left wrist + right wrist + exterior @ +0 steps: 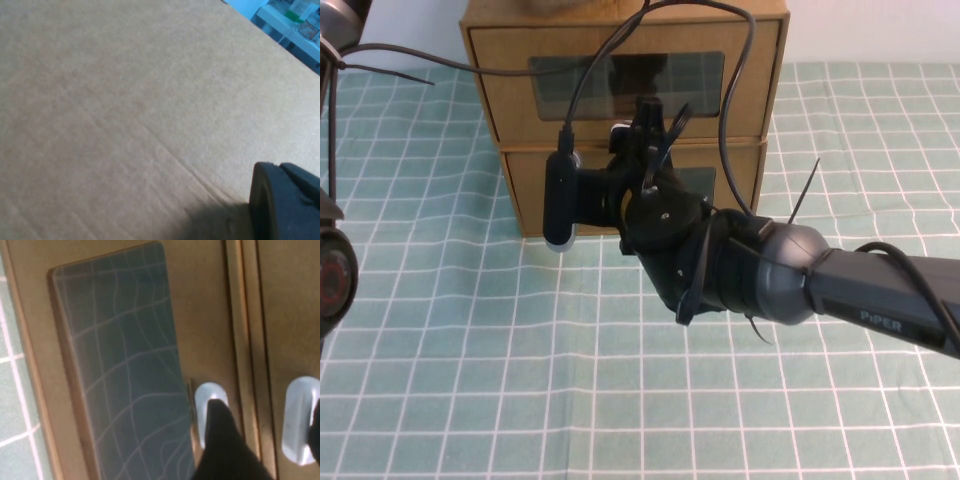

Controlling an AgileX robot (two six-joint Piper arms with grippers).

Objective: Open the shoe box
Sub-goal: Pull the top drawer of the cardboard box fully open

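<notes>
Two brown cardboard shoe boxes stand stacked at the back of the table, the upper box (625, 70) on the lower box (535, 190), each with a dark window in its front. My right gripper (643, 125) is up against the fronts at the seam between them. In the right wrist view the right gripper (265, 410) is open: one black finger (222, 445) lies over a white pull tab (210, 407) beside the window (120, 370), and the other shows at the frame's edge by a second white tab (299, 420) across the seam. My left gripper's two fingers sit closed together close over plain cardboard (125, 100).
A green and white checked cloth (520, 380) covers the table. The right arm (880, 300) comes in from the right, with its black wrist camera (560, 195) and cables hanging in front of the lower box. Part of the left arm (332, 265) shows at the left edge.
</notes>
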